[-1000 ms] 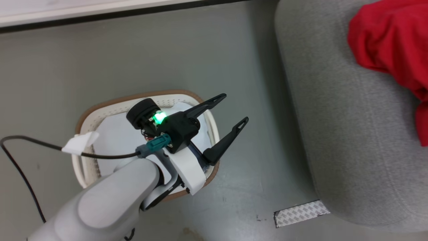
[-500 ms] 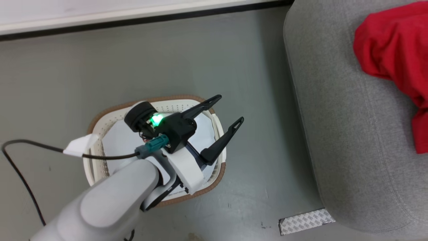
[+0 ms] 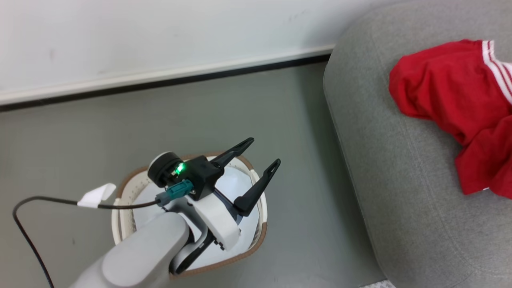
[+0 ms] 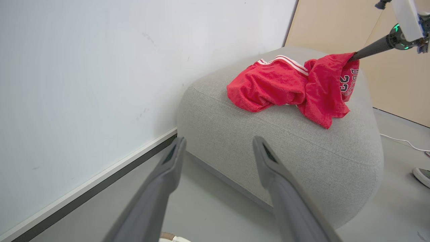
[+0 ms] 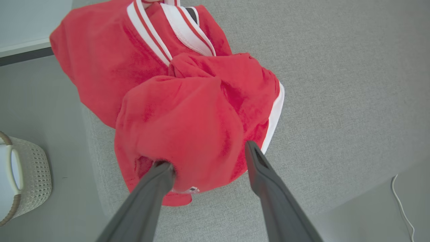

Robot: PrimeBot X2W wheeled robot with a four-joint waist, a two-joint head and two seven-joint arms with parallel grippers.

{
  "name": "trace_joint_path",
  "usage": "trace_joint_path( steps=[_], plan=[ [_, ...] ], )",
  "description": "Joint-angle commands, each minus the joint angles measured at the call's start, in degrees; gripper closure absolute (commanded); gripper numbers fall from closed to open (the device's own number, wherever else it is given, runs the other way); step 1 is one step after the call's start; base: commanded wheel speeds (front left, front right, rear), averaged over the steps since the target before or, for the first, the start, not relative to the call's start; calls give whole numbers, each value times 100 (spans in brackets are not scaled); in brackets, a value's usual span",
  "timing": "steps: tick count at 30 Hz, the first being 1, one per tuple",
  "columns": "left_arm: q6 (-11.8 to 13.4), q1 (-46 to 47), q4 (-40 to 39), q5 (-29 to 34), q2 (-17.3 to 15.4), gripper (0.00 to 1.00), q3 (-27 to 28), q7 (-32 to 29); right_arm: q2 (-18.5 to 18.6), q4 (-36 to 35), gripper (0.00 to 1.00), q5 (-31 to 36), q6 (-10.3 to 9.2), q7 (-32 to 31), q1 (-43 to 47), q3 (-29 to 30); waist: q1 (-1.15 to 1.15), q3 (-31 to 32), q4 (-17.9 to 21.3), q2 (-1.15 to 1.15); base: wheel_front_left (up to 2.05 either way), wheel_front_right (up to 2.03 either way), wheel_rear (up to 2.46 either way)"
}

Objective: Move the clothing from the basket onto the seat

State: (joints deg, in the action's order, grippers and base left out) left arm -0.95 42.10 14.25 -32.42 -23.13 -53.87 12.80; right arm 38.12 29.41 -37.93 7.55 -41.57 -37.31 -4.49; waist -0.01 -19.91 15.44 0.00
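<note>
Right tool [image 5: 207, 154]: jaws spread, released, one fingertip [image 5: 153, 185] buried in fold of clothing [image 5: 181, 114]. Clothing heaped on seat [image 5: 336, 101], near edge facing basket [image 5: 33, 171]. Left tool [image 3: 263, 151]: spread, empty, above basket. Risk, judged: withdrawal snags fabric, drags clothing floorward. Long axis runs along seat, striped end toward wall [image 3: 160, 36].

Head view: high up, tilted steeply down at the floor [image 3: 120, 132]; left claw [image 3: 264, 151] and basket [image 3: 260, 234] near, seat [image 3: 400, 200] at the right edge.
Left wrist view: low, well back, facing the seat's side.
Right wrist view: close above the clothing [image 5: 188, 117], looking down.
Shared: seat and clothing in all three; basket in head and right wrist views.
</note>
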Motion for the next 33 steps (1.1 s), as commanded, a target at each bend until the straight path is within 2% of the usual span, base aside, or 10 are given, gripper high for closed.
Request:
trace_joint_path(
  steps=[1,7,11,16,25,29,33],
  plan=[
    [29,-125,38,-66,3,0,43,77,71,-227,0,-54,-13,-184,208,123,1,272,-17,0,0,0,0],
    [99,-417,94,-197,80,0,150,176,-25,-1354,0,-38,-13,-595,680,523,1,759,-177,0,0,0,0],
    [197,-606,68,-280,103,0,304,212,-37,-2156,0,45,-13,-295,912,707,1,1075,-329,0,0,0,0],
    [378,-894,-28,-338,30,0,652,233,-135,-2702,0,175,-13,501,1183,706,1,1411,-544,0,0,0,0],
    [704,-1539,-332,-386,-163,0,1547,234,-513,-3042,0,167,-13,2172,1412,381,1,1729,-880,0,0,0,0],
    [882,-1937,-481,-368,-225,0,2105,234,-821,-3104,0,393,-13,2817,1520,262,1,1783,-997,0,0,0,0],
    [1080,-2347,-583,-148,-165,0,2681,234,-1312,-2975,0,694,-13,3486,1789,422,1,1876,-1144,0,0,0,0]
  ],
)
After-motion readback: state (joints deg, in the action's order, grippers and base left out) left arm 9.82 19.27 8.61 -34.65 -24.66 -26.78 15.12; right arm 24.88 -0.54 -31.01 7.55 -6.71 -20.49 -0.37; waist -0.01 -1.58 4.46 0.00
